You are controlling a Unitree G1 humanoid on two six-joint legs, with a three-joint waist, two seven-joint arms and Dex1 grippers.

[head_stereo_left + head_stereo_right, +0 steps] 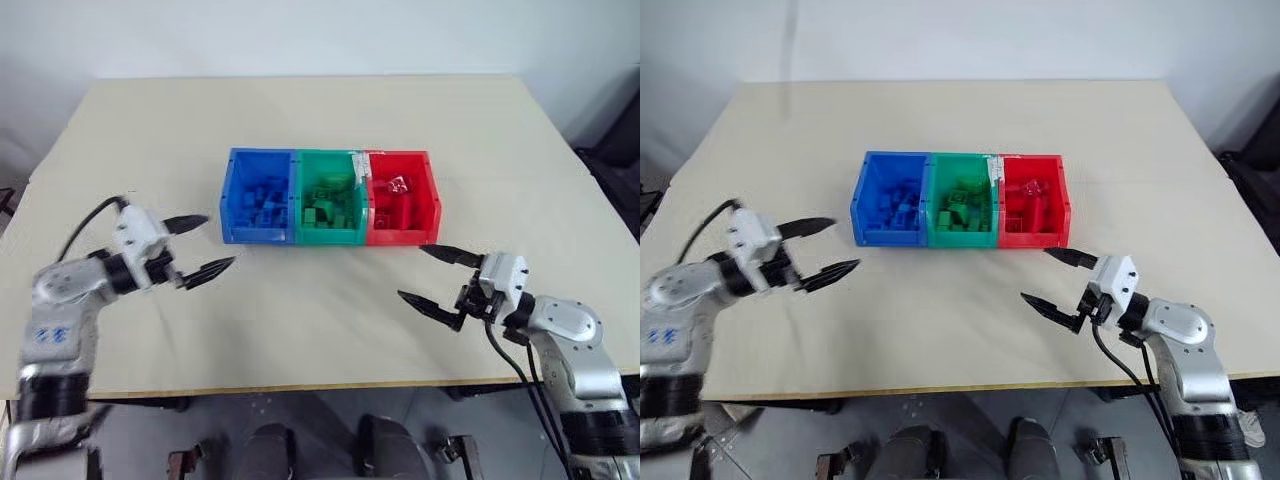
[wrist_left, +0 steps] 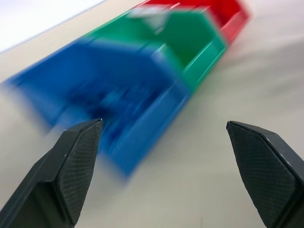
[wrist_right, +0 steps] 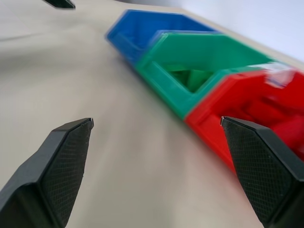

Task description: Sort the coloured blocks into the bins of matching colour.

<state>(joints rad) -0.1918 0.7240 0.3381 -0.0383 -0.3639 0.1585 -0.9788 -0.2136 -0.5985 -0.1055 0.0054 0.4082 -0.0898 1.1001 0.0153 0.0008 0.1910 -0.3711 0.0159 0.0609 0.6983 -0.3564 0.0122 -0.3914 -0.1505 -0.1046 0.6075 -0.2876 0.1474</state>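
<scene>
Beige table (image 1: 300, 330), bare along its near edge; three joined bins (image 1: 330, 236) near its centre, blue toward the left edge, green between, red toward the right edge. Coloured blocks (image 1: 262, 203) lying inside bins of matching colour, none loose. Left gripper (image 1: 203, 245) and right gripper (image 1: 430, 275) spread wide, empty, flanking the row: best kept clear of the bin walls, sorting apparently complete.
</scene>
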